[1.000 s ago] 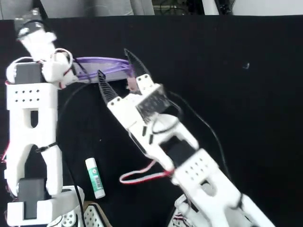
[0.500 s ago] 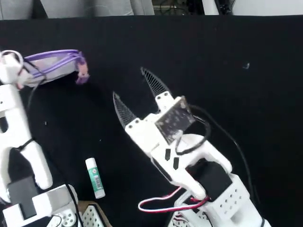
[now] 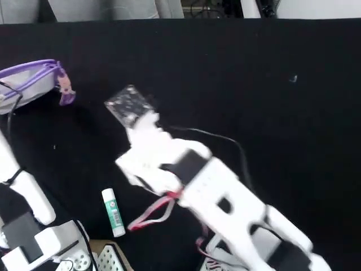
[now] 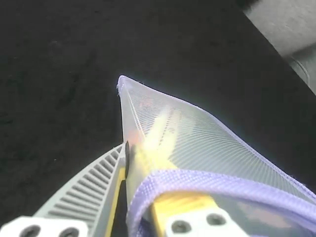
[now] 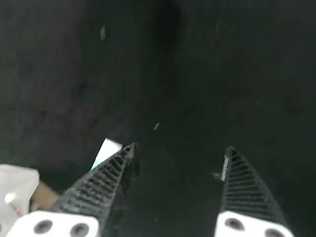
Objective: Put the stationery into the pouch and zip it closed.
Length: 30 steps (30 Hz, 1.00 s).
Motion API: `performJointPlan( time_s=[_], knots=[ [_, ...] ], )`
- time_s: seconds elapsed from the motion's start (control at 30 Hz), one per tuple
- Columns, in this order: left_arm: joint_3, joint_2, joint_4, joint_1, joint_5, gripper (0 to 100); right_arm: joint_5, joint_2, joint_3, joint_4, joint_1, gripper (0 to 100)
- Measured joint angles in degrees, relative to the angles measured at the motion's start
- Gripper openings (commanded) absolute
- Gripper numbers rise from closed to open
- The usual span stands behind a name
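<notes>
Pouch (image 3: 31,79) now hangs farther left, mouth open, clamped in left gripper (image 4: 140,148). Right gripper (image 5: 180,153), fingers apart, has swung down over glue stick (image 3: 113,212), near left. Stick still out; zipping pending; pouch contents unclear, possibly pencils.

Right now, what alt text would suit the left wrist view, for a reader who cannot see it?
The left arm's fingers pinch the purple-edged rim of a clear mesh pouch, with the black table behind it. A blurred yellow shape shows through the mesh.
</notes>
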Motion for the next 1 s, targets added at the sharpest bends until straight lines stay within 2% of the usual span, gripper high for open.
performJointPlan(
  time_s=[0.33, 0.57, 0.7, 0.9, 1.0],
  knots=[
    [-4.6, 0.1, 0.0, -12.7, 0.0, 3, -12.9, 23.1, -7.8, 0.9, -8.8, 25.0],
    [-7.0, 0.1, 0.0, -19.4, 0.0, 3, -14.6, 35.6, -12.0, 0.9, -14.6, 25.0],
    [-7.0, 0.1, 0.0, -20.6, 0.0, 3, -14.6, 41.7, -15.4, 1.5, -17.1, 25.0],
    [-7.0, 0.1, 0.0, -20.4, 0.0, 3, -14.6, 46.8, -20.3, 4.0, -17.3, 24.6],
    [-7.0, 0.1, 0.0, -20.4, 0.0, 3, -14.6, 48.4, -20.7, 4.0, -17.3, 16.7]
  ],
)
